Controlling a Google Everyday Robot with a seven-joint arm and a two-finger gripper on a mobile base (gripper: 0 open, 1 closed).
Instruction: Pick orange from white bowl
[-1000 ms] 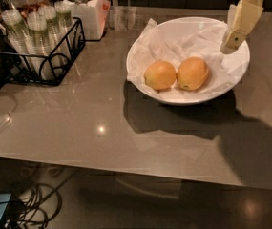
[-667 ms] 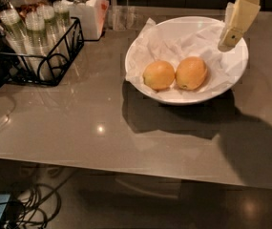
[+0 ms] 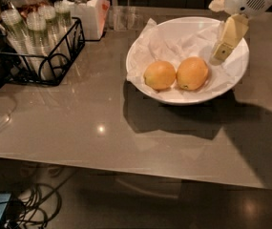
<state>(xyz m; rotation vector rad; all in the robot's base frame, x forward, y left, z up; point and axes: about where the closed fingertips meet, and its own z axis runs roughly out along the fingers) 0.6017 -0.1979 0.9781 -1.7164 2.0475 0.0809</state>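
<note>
- The gripper (image 3: 221,54) hangs above the right side of the white bowl (image 3: 195,100), well over the crumpled paper (image 3: 164,43). It is up and to the right of the orange, and seems not to touch it.
- From this angle I cannot tell if the gripper is apart or together.
- The orange is the bigger, more oval fruit. It lies on the paper in the front half of the bowl and touches the smaller orange (image 3: 159,75) on its left.
- The bowl stands on the table (image 3: 102,128). A wire basket (image 3: 45,51) with cups and a white jar (image 3: 84,8) are well apart, at the far left.
- Risk: the gripper comes from one side, so it could push the orange against its neighbour and both would roll.
- Risk: the peel is smooth and round, so a grip that is off the centre may slip.
- Risk: the loose paper could be caught together with the fruit and pulled up.
- Compared with one second ago, the gripper is lower and has moved left, nearer to the orange. Both fruits and the bowl lie where they lay.
</note>
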